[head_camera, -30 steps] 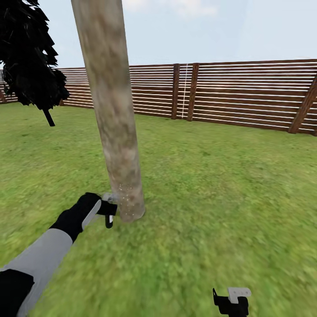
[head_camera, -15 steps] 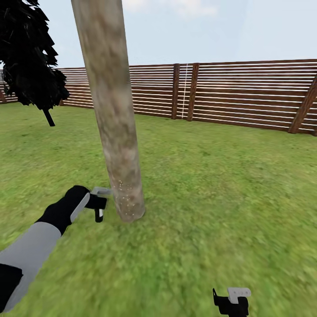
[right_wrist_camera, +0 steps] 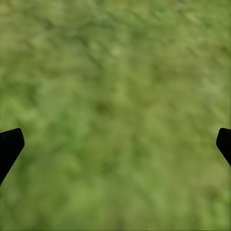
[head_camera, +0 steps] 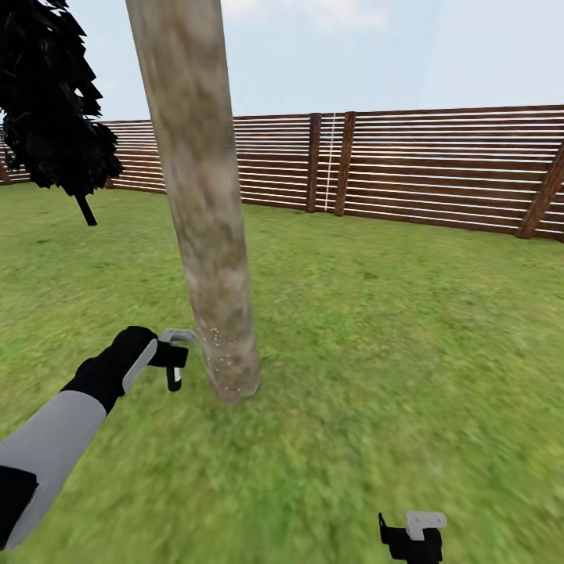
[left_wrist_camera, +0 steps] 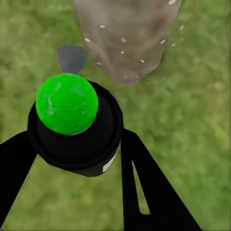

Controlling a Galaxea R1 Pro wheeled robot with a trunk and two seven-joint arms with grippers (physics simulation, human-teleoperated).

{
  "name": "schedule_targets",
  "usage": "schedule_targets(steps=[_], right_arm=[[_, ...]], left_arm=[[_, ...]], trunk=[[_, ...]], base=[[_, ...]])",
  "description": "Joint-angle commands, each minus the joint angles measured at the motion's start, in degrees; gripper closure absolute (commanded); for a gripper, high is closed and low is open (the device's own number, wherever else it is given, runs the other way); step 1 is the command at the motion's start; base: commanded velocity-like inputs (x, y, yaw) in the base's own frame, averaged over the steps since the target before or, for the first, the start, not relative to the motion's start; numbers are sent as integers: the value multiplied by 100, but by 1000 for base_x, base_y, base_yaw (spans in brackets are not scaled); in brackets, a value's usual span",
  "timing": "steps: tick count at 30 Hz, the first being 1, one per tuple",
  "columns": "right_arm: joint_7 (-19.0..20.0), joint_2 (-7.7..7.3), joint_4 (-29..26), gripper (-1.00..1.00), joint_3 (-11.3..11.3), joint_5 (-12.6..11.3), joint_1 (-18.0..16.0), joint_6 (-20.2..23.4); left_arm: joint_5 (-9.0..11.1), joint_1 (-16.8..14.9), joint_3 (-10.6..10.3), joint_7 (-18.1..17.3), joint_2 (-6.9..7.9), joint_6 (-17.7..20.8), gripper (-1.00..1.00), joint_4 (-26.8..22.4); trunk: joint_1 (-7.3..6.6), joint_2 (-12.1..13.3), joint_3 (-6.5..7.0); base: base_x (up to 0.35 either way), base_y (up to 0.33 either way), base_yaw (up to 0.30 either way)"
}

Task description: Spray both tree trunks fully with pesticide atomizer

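Observation:
A thick, mottled grey-tan tree trunk rises from the lawn left of centre, its foliage out of view. White pesticide specks dot its lowest part, also seen close up as specks on the trunk. My left gripper hovers just left of the trunk's base, shut on the pesticide atomizer. In the left wrist view the atomizer is a black bottle with a green top, held between the black fingers. My right gripper hangs open low at the right, and its gripper view has only grass between the fingers.
A near-black tree with a thin dark trunk stands at the far left. The brown slatted fence runs across the back. Green lawn spreads open to the right of the trunk and in front of it.
My left arm has drawn the atomizer leftward, a little away from the trunk's base, and slightly upward. The right gripper has stayed put.

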Motion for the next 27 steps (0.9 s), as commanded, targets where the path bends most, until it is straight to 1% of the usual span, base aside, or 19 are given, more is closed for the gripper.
schedule_targets(steps=[1,3,5,6,8,11,16,21,27], right_arm=[[0,0,0,-100,0,0,0,0],[0,0,0,-100,0,0,0,0],[0,0,0,-100,0,0,0,0],[0,0,0,-100,0,0,0,0],[0,0,0,-100,0,0,0,0],[0,0,0,-100,0,0,0,0],[0,0,0,-100,0,0,0,0],[-3,0,0,-100,0,0,0,0],[-1,0,0,-100,0,0,0,0]], left_arm=[[-18,25,-8,11,-6,-1,100,-13],[-35,78,-9,40,9,-61,100,23],[-35,363,-21,53,0,-101,100,34],[-33,576,-12,61,-8,-170,100,16],[-36,673,-5,79,-8,-392,100,16],[-32,702,25,102,-17,-504,100,8],[-32,701,13,106,-26,-508,100,-3],[-32,694,3,230,-35,-505,100,-18],[-32,692,11,255,-43,-502,100,-19]], trunk=[[0,0,0],[0,0,0],[0,0,0],[0,0,0],[0,0,0],[0,0,0],[0,0,0],[0,0,0],[0,0,0]], base=[[15,7,0],[5,2,0],[1,0,0],[0,0,0],[0,-94,0],[0,-240,0],[0,-269,0],[43,-271,0],[3,-271,0]])
